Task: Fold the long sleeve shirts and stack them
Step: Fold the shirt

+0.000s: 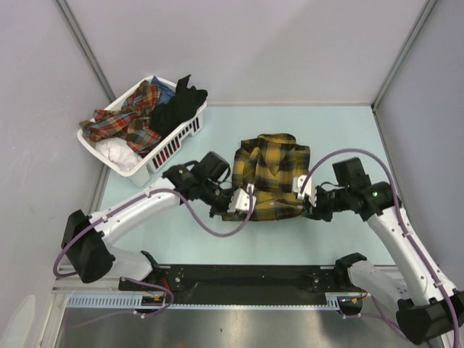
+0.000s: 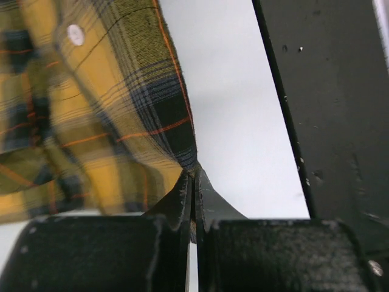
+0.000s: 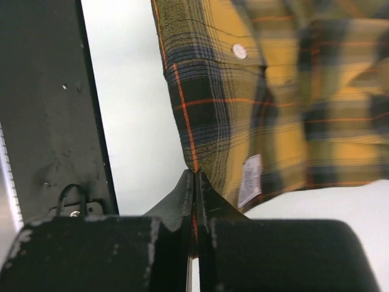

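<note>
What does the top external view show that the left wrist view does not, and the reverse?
Only the top view shows the whole yellow plaid shirt on the table, the right gripper at its near right corner, and the white basket of other clothes at far left. Only the left wrist view shows, close up, a white button and the left gripper shut on the shirt's edge. Both show the shirt, the left gripper and the pale table surface.

- A robot lab test cell, not a home.
- Left arm (image 1: 138, 210) and right arm (image 1: 399, 228), 2 in all, bolted to a black rail (image 1: 246, 276) at a pale table (image 1: 341, 130).
- Plain grey panel walls (image 1: 254, 43) on metal posts (image 1: 85, 47) enclose it.
</note>
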Robot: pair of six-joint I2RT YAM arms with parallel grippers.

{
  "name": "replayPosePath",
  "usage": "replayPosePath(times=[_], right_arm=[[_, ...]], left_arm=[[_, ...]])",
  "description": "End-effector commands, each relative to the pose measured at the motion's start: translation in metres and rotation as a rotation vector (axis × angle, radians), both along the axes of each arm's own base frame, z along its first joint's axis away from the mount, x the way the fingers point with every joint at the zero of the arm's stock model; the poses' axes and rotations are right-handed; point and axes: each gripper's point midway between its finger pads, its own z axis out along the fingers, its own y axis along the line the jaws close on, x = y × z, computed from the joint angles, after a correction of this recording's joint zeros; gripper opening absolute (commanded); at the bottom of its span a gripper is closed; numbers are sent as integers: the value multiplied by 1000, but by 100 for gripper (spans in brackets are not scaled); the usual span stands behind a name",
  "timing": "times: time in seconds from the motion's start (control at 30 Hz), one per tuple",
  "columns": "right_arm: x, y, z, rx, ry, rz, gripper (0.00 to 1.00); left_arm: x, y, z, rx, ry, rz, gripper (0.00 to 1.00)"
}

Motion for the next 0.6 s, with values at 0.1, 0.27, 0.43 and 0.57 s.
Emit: replayPosePath(times=[0.1,0.27,0.43,0.57], right_arm=[[59,-13,10,16,133,-108,0],[136,-28,-21,12,218,-168,0],[218,-35,-37,39,279,-248,0],[248,-32,-93,1,391,-291,0]], left_arm=[[72,5,22,67,159,165,0],[173,-6,14,92,115,281,0],[250,-19,-17,94,117,366,0],[286,-19,-61,176,78,449,3]])
